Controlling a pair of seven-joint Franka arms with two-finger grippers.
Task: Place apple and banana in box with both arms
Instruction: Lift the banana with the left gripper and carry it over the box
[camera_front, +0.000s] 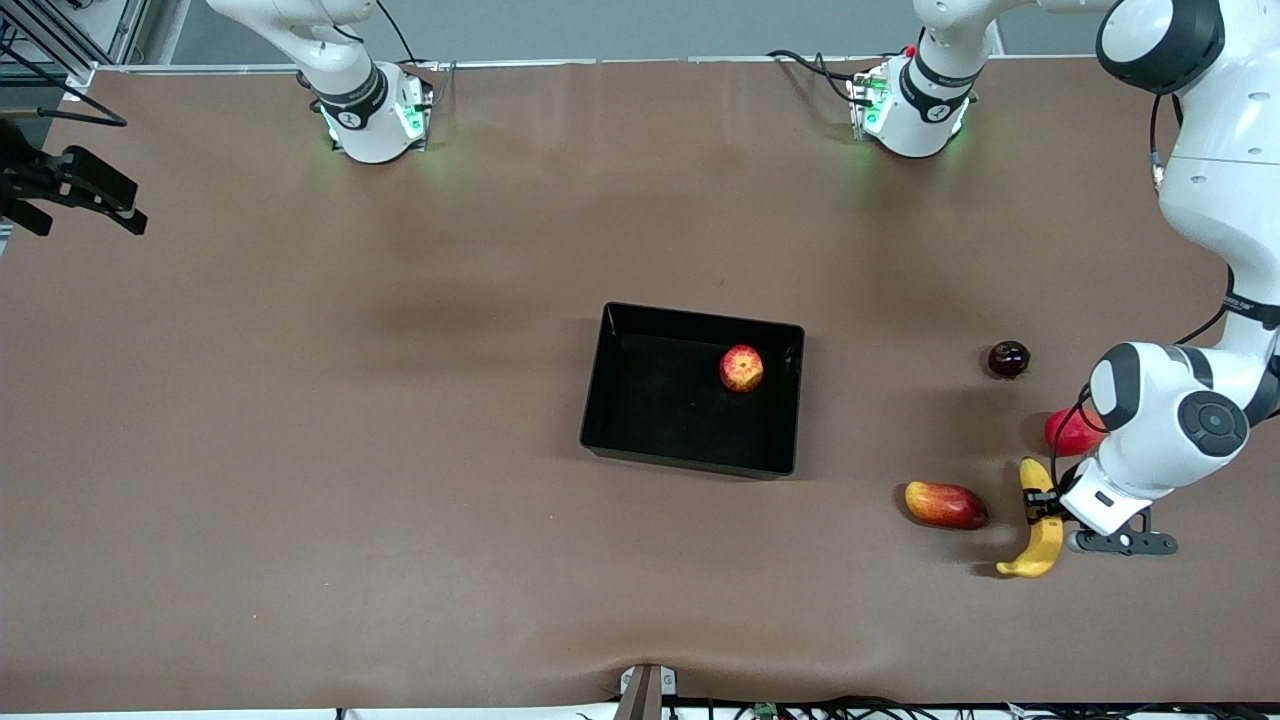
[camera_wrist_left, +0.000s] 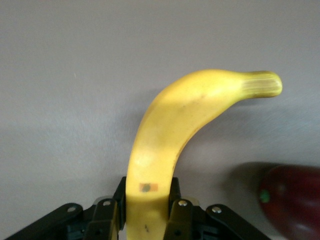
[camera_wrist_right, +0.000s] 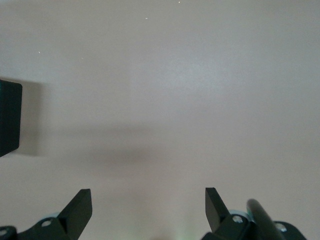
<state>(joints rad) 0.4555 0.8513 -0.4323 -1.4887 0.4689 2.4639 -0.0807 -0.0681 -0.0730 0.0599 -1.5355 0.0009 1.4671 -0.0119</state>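
Note:
The banana lies toward the left arm's end of the table, near the front camera. My left gripper is shut on its middle. In the left wrist view the banana runs out from between the fingers of that gripper. The apple sits in the black box at mid-table, near the wall toward the left arm's end. My right gripper is open and empty, waiting at the right arm's end of the table. In the right wrist view, that gripper is over bare table, with a box corner at the frame's edge.
A red-yellow mango-like fruit lies beside the banana, toward the box. A plain red fruit and a dark plum lie farther from the front camera. A dark red fruit shows in the left wrist view.

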